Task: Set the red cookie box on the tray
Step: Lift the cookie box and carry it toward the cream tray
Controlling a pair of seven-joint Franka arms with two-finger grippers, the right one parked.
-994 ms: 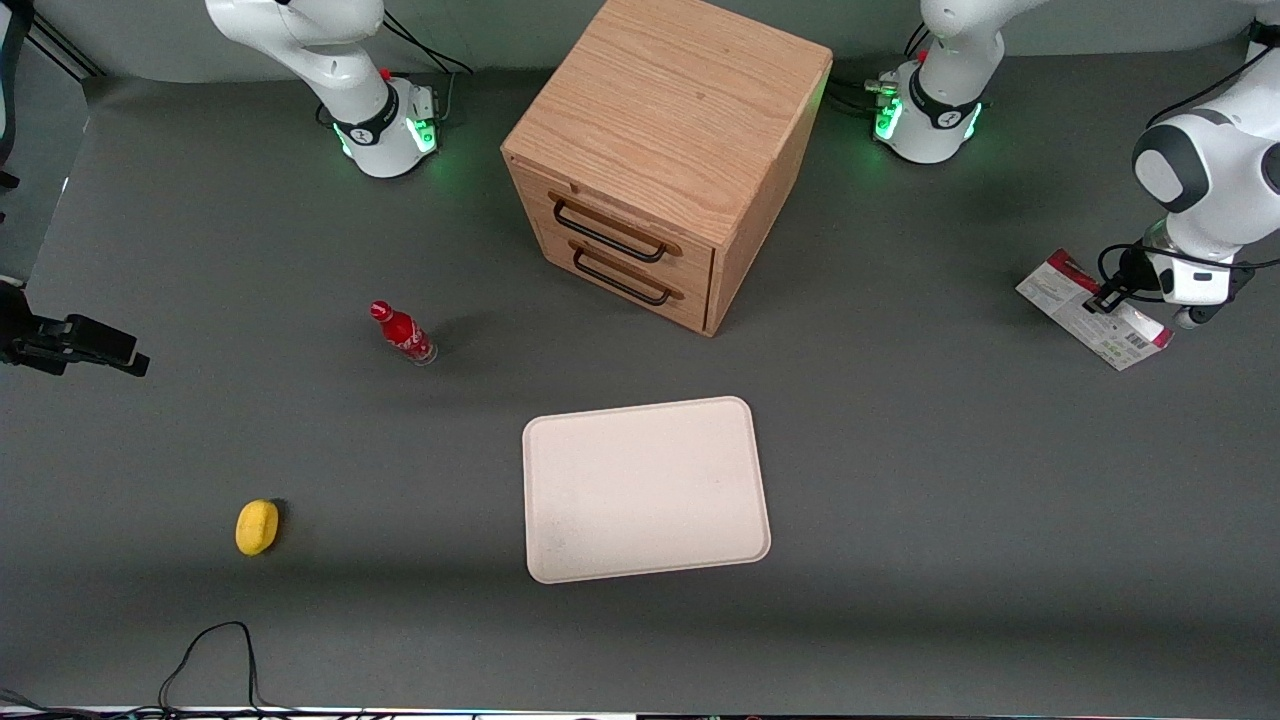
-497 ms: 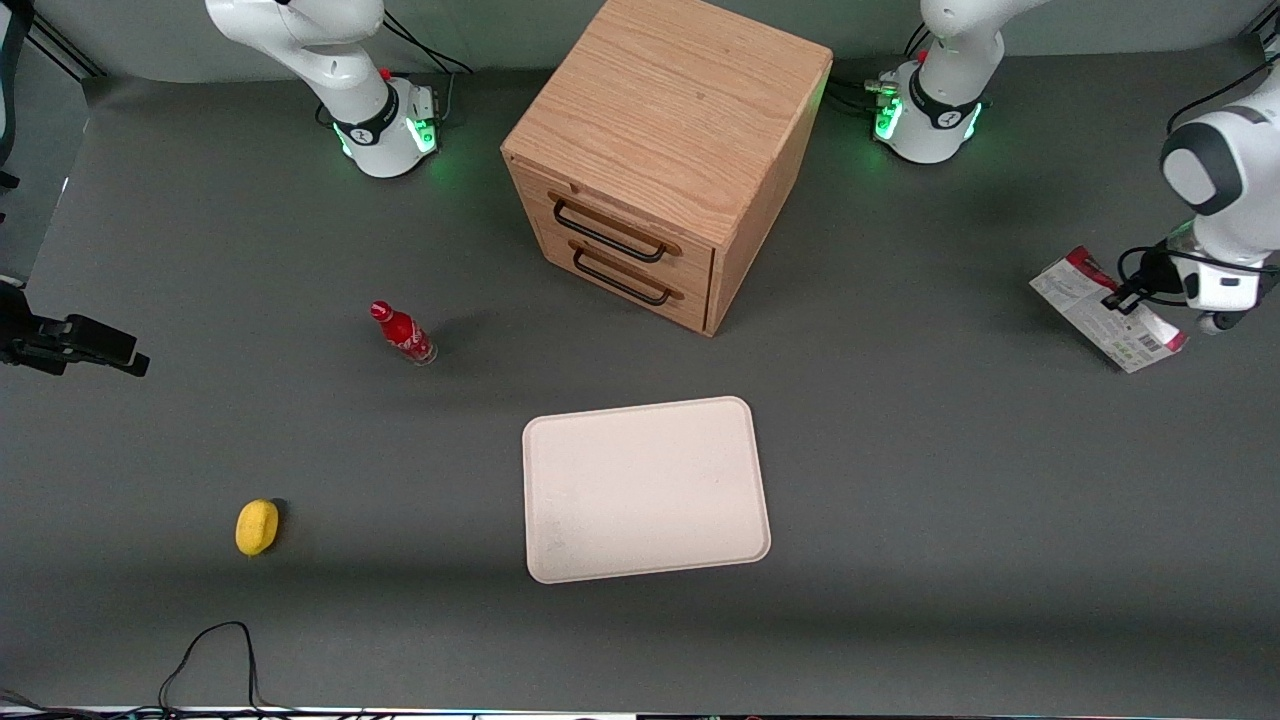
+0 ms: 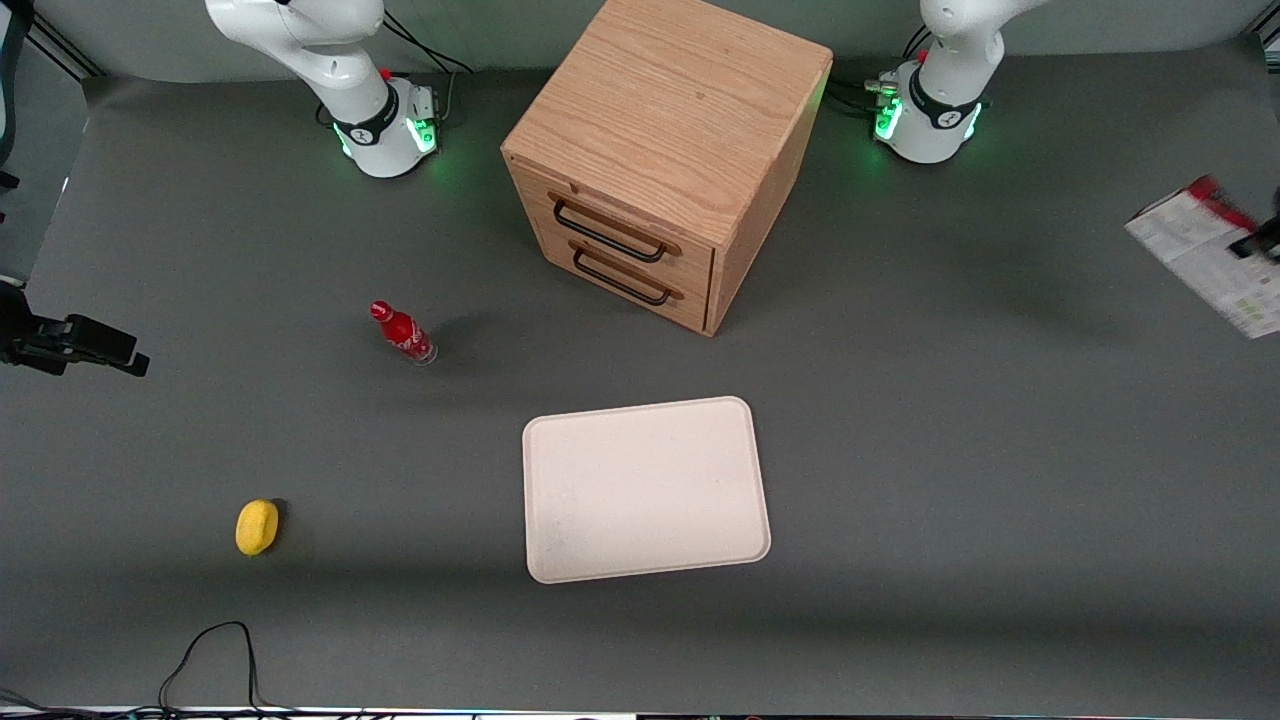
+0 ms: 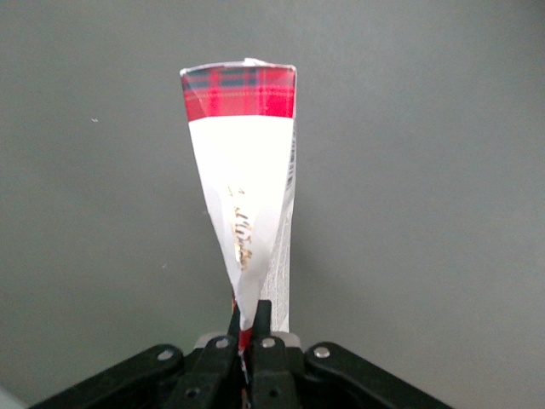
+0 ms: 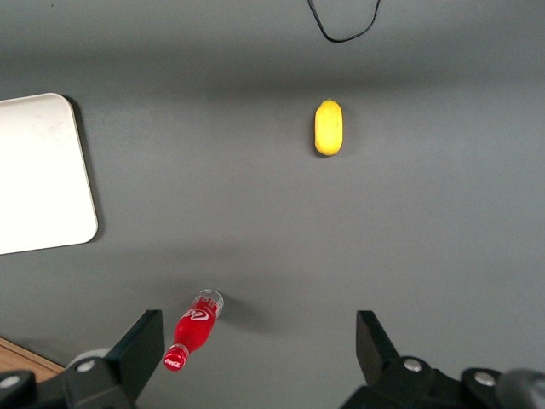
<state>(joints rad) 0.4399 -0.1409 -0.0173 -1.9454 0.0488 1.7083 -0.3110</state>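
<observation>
In the front view we see the box (image 3: pixel 1205 255) blurred and cut by the edge, the hand (image 3: pixel 1262 238) mostly out of frame. In the wrist view the hand (image 4: pixel 249 328) hides the box's (image 4: pixel 245 204) pinched end.

End effector (image 4: pixel 248 328) gripped cookie box (image 3: pixel 1205 255) above worktop (image 3: pixel 900 450), at working arm's end. Tray (image 3: pixel 645 490) lay nearer front camera than drawer cabinet (image 3: pixel 665 160).

Grey table (image 3: pixel 900 450) with a two-drawer wooden cabinet (image 3: pixel 665 150)
</observation>
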